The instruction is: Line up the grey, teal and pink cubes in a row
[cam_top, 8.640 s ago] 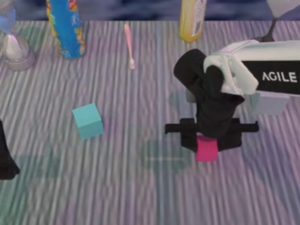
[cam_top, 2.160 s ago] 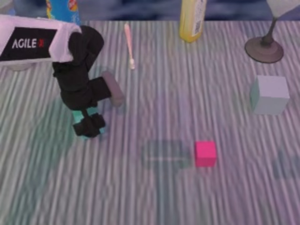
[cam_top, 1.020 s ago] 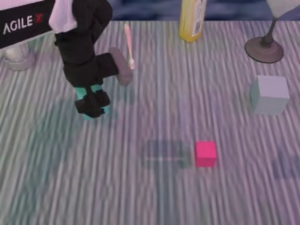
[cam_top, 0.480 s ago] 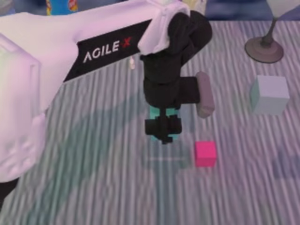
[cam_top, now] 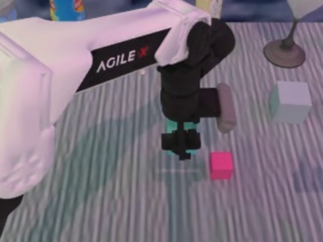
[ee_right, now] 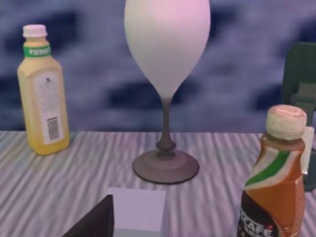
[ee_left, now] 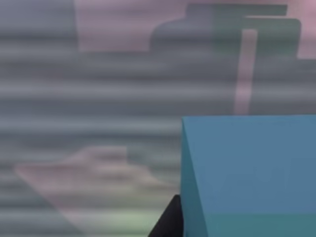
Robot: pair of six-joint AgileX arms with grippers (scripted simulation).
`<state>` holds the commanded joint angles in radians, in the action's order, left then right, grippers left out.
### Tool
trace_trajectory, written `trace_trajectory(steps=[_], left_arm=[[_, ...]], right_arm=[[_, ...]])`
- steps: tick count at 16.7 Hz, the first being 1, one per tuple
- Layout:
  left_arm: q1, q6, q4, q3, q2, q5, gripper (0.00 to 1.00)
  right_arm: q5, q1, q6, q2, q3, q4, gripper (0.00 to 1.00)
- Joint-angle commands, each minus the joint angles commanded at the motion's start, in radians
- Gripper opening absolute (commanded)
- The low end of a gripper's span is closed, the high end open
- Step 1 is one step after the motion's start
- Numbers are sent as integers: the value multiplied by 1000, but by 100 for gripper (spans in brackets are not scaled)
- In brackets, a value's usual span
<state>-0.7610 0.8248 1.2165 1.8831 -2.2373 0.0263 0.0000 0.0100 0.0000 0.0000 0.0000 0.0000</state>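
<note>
Between left gripper (cam_top: 180, 142) fingers: teal cube (cam_top: 174, 125), beside pink cube (cam_top: 221, 165).

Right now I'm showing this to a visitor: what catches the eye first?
The big white left arm sweeping across the table, its tool clamped on the teal cube just left of the pink cube. The grey cube sits far right, near the wine glass.

You're looking down on a tabletop (cam_top: 101, 201) with a ribbed, corrugated surface in pale grey and lilac stripes, tinged green in places. Soft dark shadows fall across its middle and left. Beyond its far edge (best seen from the right wrist view) a blurry backdrop (ee_right: 89, 74) of mottled dark-blue and purple patches fills the scene.
</note>
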Motion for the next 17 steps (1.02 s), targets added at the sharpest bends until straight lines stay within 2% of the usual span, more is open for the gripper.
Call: trace_trajectory(steps=[6, 11, 17], left_arm=[[-6, -7, -181, -129, -55, 1, 0], [-7, -7, -195, -140, -60, 1, 0], [-7, -7, -195, -140, -60, 1, 45]], right_arm=[[0, 0, 0, 0, 0, 0, 100], [0, 0, 0, 0, 0, 0, 100], [0, 0, 0, 0, 0, 0, 100]])
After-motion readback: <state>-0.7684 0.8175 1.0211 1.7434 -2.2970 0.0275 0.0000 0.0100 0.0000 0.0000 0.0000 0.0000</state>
